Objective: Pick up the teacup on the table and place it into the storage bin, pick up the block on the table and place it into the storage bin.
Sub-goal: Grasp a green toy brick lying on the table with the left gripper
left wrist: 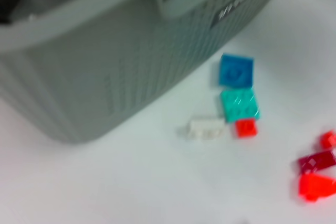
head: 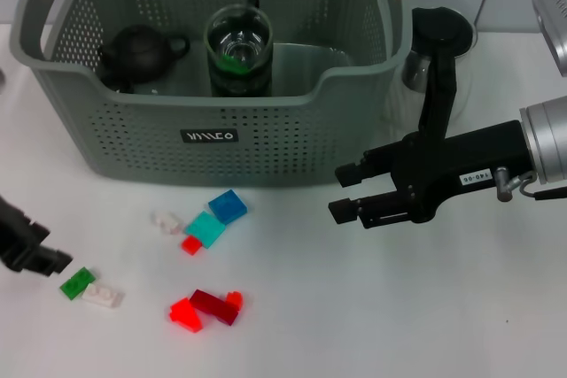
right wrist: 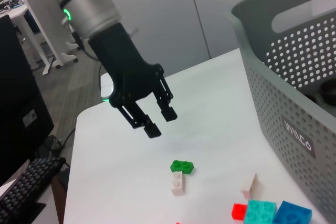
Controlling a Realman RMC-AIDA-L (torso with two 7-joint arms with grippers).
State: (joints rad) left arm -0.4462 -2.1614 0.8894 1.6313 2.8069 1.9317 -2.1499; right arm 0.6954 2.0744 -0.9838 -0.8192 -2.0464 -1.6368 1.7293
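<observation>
A large grey perforated plastic storage bin [head: 221,143] already holds a clear glass teacup [head: 237,49] beside a dark teapot [head: 137,52]. The black right gripper [head: 351,190], fingers spread and empty, hangs just in front of the bin's right end. The black left gripper [right wrist: 159,120], fingers parted and empty, hovers just beside a small green plastic block [head: 77,283] touching a white block [head: 103,294]. The risk: closing fingers may nudge or pinch both bricks together.

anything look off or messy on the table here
Nothing is damaged or spilled. Small blocks lie scattered loose on the table in front of the storage bin, such as the blue block and green block.
</observation>
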